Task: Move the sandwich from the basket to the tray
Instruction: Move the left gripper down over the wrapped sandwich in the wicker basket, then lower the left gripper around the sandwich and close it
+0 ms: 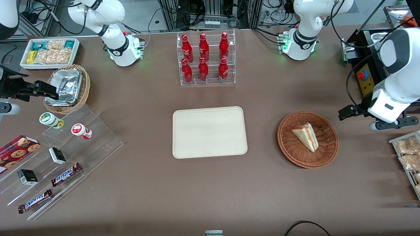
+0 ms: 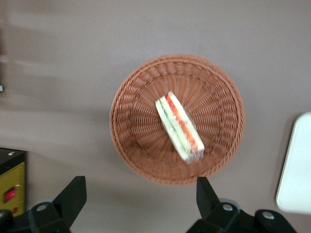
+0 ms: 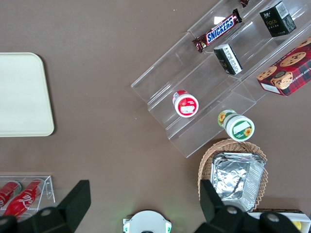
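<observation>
The sandwich is a white-bread wedge with orange-red and green filling. It lies in the round reddish-brown basket. The cream tray lies flat beside the basket, toward the parked arm's end, with nothing on it. My left gripper hangs above the table just outside the basket's rim, toward the working arm's end. In the left wrist view the gripper is open wide and empty. It is short of the basket, with the sandwich in the basket's middle and the tray's edge showing.
A clear rack of red bottles stands farther from the front camera than the tray. A wire rack of snack packets and a black box with a red button are at the working arm's end.
</observation>
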`<state>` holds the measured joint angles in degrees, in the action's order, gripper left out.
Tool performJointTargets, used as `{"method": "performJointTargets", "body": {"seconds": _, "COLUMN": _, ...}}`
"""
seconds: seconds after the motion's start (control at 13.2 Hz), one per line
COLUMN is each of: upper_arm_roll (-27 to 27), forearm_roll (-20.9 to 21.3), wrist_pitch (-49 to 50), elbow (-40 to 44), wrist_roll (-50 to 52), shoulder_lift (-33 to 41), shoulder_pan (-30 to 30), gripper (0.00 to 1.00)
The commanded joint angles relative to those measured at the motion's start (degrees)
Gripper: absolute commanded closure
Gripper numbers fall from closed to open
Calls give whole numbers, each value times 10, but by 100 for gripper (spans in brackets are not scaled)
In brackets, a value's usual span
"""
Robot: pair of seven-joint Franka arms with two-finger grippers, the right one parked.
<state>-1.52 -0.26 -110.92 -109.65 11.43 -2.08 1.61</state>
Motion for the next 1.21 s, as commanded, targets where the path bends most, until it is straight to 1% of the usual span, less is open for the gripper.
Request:
{"method": "performJointTargets", "body": {"seconds": 0.0, "upper_arm_roll": 5, "forearm_roll": -7, "wrist_pitch": -88, "elbow": -64, "wrist_roll": 77, "shoulder_lift": 4, "shoulder_pan": 6, "gripper": 0}}
{"method": "performJointTargets", "body": {"seconds": 0.08, "upper_arm_roll": 7, "forearm_roll": -7, "wrist_pitch": -124, "elbow": -80, "wrist_roll": 109, "shoulder_lift": -8, "shoulder_pan": 8, "gripper": 0}}
{"method": "performJointTargets", "body": {"seconds": 0.23, "upper_arm_roll": 27, "forearm_roll": -6, "wrist_pitch": -173, "elbow": -102, "wrist_roll": 141, "shoulder_lift": -27, "shoulder_pan": 8, "gripper": 0}}
{"method": "performJointTargets", "body": {"seconds": 0.3, "upper_arm_roll": 29, "forearm_roll": -5, "wrist_pitch": -195, "elbow": -113, "wrist_roll": 152, "shoulder_lift": -36, "shoulder_pan": 9, "gripper": 0}}
{"method": "performJointTargets", "body": {"seconds": 0.45, "upper_arm_roll": 28, "forearm_roll": -4, "wrist_pitch": -225, "elbow": -132, "wrist_roll": 176, "shoulder_lift": -47, "shoulder_pan": 36, "gripper": 0}}
{"method": "performJointTargets", "body": {"seconds": 0.91, "upper_arm_roll": 28, "forearm_roll": -3, "wrist_pitch": -227, "elbow": -156, "wrist_roll": 181, "shoulder_lift": -51, "shoulder_pan": 42, "gripper": 0}}
{"method": "performJointTargets", "body": {"seconds": 1.14, "upper_arm_roll": 28, "forearm_roll": 0, "wrist_pitch": -244, "elbow": -162, "wrist_roll": 182, "shoulder_lift": -73, "shoulder_pan": 41, "gripper": 0}}
